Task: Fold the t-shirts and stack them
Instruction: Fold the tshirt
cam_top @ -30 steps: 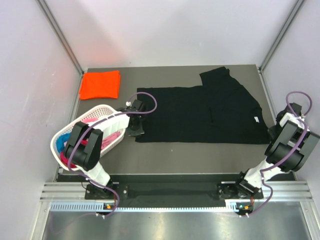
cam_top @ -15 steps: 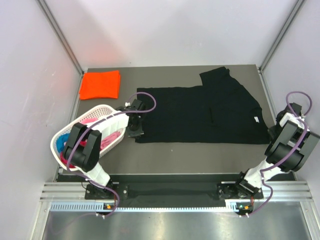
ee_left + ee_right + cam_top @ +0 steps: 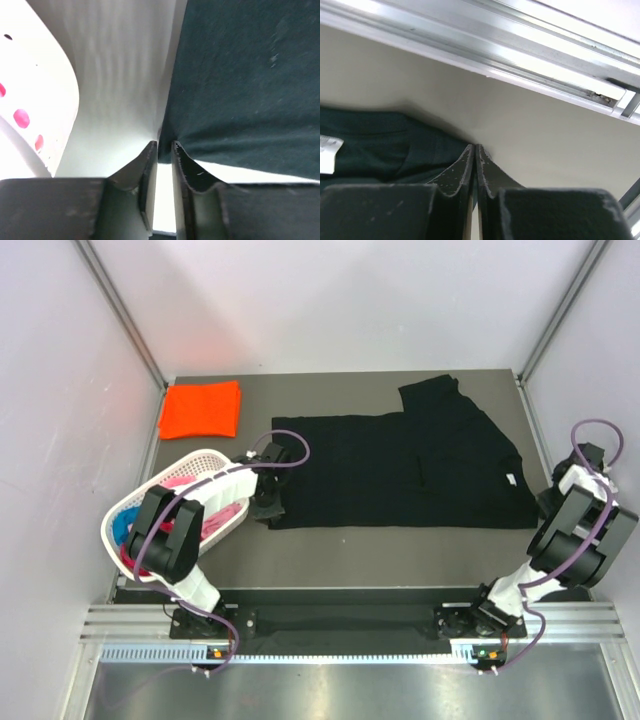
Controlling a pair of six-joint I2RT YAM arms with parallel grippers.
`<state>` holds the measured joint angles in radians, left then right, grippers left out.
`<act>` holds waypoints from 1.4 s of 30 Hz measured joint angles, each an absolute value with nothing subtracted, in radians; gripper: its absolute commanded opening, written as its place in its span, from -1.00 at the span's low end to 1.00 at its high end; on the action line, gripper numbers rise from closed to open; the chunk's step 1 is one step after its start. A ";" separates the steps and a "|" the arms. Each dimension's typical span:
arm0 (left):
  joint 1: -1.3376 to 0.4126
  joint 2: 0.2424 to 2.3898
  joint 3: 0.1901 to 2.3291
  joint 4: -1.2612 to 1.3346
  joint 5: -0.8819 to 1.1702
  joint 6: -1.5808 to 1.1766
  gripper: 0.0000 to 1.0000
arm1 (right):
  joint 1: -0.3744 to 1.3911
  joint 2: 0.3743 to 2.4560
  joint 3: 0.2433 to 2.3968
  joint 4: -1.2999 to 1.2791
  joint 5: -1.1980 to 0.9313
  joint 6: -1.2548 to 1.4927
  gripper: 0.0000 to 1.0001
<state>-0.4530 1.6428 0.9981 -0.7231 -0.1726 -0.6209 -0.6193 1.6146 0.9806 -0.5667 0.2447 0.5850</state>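
A black t-shirt [image 3: 400, 465] lies spread flat on the dark table, its small white neck label [image 3: 513, 479] near the right edge. A folded bright orange t-shirt [image 3: 200, 408] lies at the far left. Pink [image 3: 222, 519] and blue [image 3: 121, 526] t-shirts sit in the basket. My left gripper [image 3: 268, 506] is at the black shirt's near left corner; in the left wrist view its jaws [image 3: 165, 146] stand almost closed, with the cloth's corner [image 3: 240, 75] between the tips. My right gripper [image 3: 548, 503] is at the shirt's right edge, jaws [image 3: 475, 146] closed on the cloth [image 3: 380, 145].
A white lattice basket [image 3: 200, 456] stands at the left, close beside my left arm, and also shows in the left wrist view [image 3: 30, 85]. Pale walls and a metal frame rail [image 3: 520, 47] enclose the table close behind my right gripper.
My left gripper has slid a little toward the near side along the shirt's left edge, down to its corner. The right arm has barely moved.
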 measured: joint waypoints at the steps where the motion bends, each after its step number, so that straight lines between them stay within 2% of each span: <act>1: -0.453 1.643 0.999 -0.731 -0.171 -0.619 -0.49 | -0.614 1.609 0.982 -0.569 0.243 0.581 -0.85; 2: -0.453 1.642 0.999 -0.739 -0.167 -0.617 -0.45 | -0.604 1.603 0.984 -0.571 0.242 0.578 -0.77; 3: -0.453 1.642 1.001 -0.749 -0.162 -0.615 -0.15 | -0.595 1.596 0.985 -0.574 0.242 0.576 -0.72; 5: -0.458 1.637 1.021 -0.776 -0.142 -0.607 0.05 | -0.566 1.581 0.992 -0.591 0.241 0.567 -0.60; 7: -0.464 1.622 1.060 -0.802 -0.126 -0.606 0.11 | -0.533 1.562 1.012 -0.614 0.240 0.561 -0.54; 8: -0.466 1.612 1.085 -0.816 -0.121 -0.605 0.12 | -0.519 1.555 1.026 -0.628 0.241 0.558 -0.44; 13: -0.467 1.566 1.293 -0.848 -0.131 -0.580 0.12 | -0.472 1.478 1.098 -0.655 0.241 0.542 -0.21; 15: -0.467 1.566 1.377 -0.846 -0.146 -0.569 0.12 | -0.459 1.437 1.114 -0.651 0.218 0.521 -0.04; 22: -0.431 1.634 1.614 -0.805 -0.190 -0.522 0.10 | -0.376 1.445 1.257 -0.530 -0.025 0.455 0.08; 26: -0.381 1.765 1.745 -0.772 -0.228 -0.515 0.08 | -0.309 1.625 1.443 -0.430 -0.165 0.434 0.12; 34: -0.264 2.044 1.961 -0.731 -0.252 -0.499 0.09 | -0.261 1.969 1.641 -0.246 -0.362 0.456 0.20; 42: -0.207 2.195 1.980 -0.641 -0.239 -0.499 0.08 | -0.238 2.336 1.935 -0.139 -0.410 0.521 0.24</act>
<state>-0.2073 2.1948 1.9797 -0.6411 -0.2386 -0.4988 -0.2379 2.3356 1.9350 -0.1387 -0.4099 0.5209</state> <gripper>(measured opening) 0.541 0.621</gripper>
